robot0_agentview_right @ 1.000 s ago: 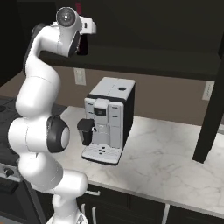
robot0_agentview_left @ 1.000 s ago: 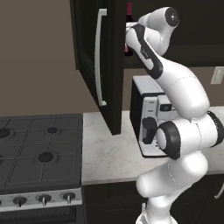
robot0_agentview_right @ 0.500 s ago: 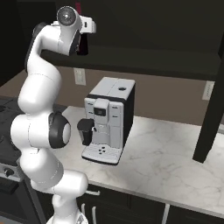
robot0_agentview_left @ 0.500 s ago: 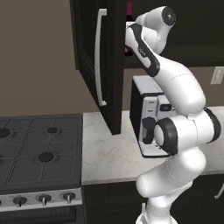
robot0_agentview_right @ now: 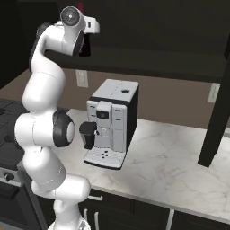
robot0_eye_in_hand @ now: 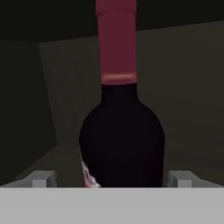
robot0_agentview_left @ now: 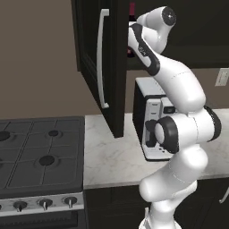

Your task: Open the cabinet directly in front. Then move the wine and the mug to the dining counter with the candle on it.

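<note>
You are looking at the cabinet [robot0_agentview_left: 112, 67] with both doors standing open; the left door is swinging out over the marble counter [robot0_agentview_right: 170, 166], its long pale bar handle [robot0_agentview_left: 103, 58] facing you. This open state is what is giving the arm access to the interior, so the first part of the task appears complete.

The arm is reaching high into the cabinet, because the bottle is standing on an interior shelf above the coffee machine [robot0_agentview_right: 110, 123]. In the right base view the end effector [robot0_agentview_right: 85, 45] is sitting at the shelf edge, pointing inward.

In the hand view the wine [robot0_eye_in_hand: 121, 135] is standing upright directly ahead, filling the centre between the two fingertips [robot0_eye_in_hand: 41, 179]. The end effector is spread wide, with one tip showing on each side of the bottle's body and no contact visible. You are judging this as the approach step before closing on the bottle; nothing is being held.

Inside the cabinet, the hand view is showing the bottle with its dark red neck capsule and a sliver of red-and-white label low on its left side. The interior behind it is dim, so other contents cannot be made out.
</note>
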Controlling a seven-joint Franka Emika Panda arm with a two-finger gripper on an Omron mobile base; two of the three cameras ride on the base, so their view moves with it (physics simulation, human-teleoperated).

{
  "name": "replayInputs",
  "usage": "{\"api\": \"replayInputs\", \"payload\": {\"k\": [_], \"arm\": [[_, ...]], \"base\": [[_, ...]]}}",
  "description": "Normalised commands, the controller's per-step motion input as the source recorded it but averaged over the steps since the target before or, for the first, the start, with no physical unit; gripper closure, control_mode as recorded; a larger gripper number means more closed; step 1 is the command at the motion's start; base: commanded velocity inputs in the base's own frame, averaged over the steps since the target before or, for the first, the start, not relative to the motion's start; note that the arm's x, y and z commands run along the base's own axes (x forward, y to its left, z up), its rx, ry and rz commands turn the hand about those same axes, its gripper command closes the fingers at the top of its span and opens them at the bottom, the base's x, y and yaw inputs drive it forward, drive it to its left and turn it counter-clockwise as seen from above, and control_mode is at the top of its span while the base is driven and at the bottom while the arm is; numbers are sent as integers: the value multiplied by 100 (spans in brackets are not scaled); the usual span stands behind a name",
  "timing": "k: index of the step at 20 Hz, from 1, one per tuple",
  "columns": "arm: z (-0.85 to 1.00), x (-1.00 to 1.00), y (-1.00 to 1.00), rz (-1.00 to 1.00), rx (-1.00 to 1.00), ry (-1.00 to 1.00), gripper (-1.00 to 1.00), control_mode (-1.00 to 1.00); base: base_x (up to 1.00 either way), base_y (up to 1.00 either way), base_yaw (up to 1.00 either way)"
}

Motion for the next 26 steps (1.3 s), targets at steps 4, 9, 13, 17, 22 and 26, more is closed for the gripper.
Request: {"api": "replayInputs", "payload": {"k": [4, 9, 13, 17, 22, 26], "arm": [[0, 17, 0, 0, 0, 0, -100, -100], [0, 13, 0, 0, 0, 0, -100, -100], [0, 14, 0, 0, 0, 0, -100, -100], [0, 11, 3, 0, 0, 0, -100, -100], [0, 12, 5, 0, 0, 0, 100, -100], [0, 1, 3, 0, 0, 0, 100, -100]], "base": [[0, 0, 0], [0, 0, 0], [0, 0, 0], [0, 0, 0], [0, 0, 0], [0, 0, 0]]}}
